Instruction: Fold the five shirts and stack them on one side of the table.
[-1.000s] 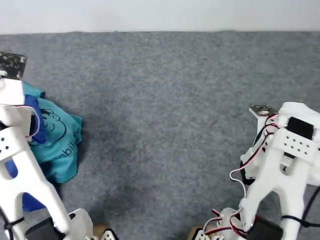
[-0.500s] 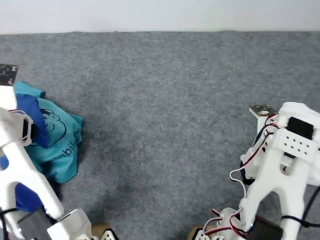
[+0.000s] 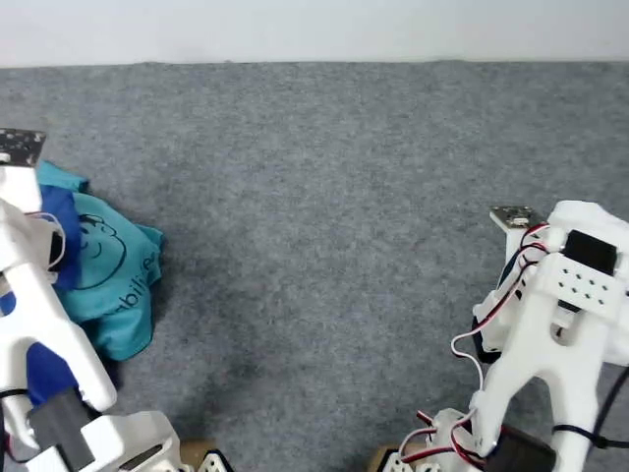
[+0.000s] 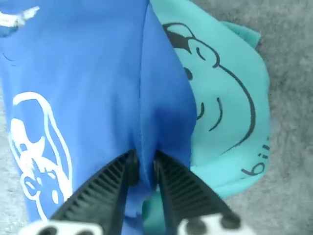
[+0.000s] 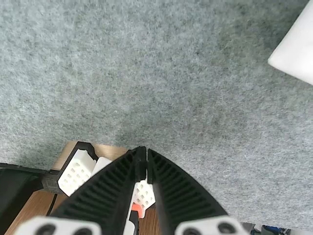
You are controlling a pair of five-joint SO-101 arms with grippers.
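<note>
— Where are the shirts?
— At the grey tabletop's [image 3: 344, 197] left edge, a blue shirt [image 4: 73, 88] lies over a teal shirt [image 3: 116, 270].
— And the grippers?
— The left gripper [image 4: 143, 166] pinches a fold of the blue shirt; the right gripper [image 5: 142, 159] is pressed together, empty.

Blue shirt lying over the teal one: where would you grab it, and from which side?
Pinch the raised crease running down the blue shirt, coming straight from above. That ridge stands up off the flat cloth, so it can be pinched alone without catching the teal shirt beneath. The left gripper pinches there.
</note>
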